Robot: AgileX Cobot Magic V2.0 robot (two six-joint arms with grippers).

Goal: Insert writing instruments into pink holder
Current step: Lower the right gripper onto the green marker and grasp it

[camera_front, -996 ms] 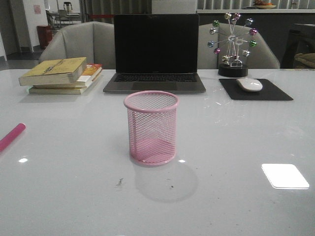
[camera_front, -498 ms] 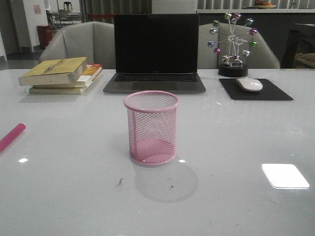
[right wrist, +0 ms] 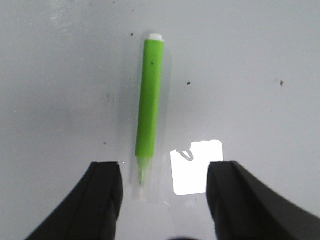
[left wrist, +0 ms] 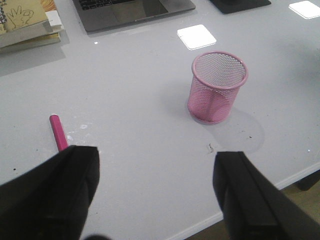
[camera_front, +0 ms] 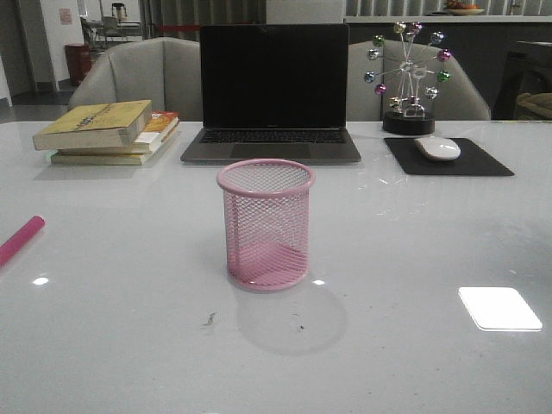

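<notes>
The pink mesh holder (camera_front: 266, 224) stands upright and empty in the middle of the white table, also seen in the left wrist view (left wrist: 218, 86). A magenta marker (camera_front: 19, 238) lies at the table's left edge; in the left wrist view this marker (left wrist: 58, 132) lies just beyond one finger of my open left gripper (left wrist: 157, 192). The lime green marker (right wrist: 150, 107) with a white end lies flat on the table in the right wrist view, its clear-capped end reaching between the fingers of my open right gripper (right wrist: 164, 192). Neither gripper shows in the front view.
Behind the holder stands an open laptop (camera_front: 272, 95). A stack of books (camera_front: 108, 131) lies at the back left. A mouse (camera_front: 437, 147) on a black pad and a ball ornament (camera_front: 407, 78) are at the back right. The table's near edge (left wrist: 280, 182) shows by the left gripper.
</notes>
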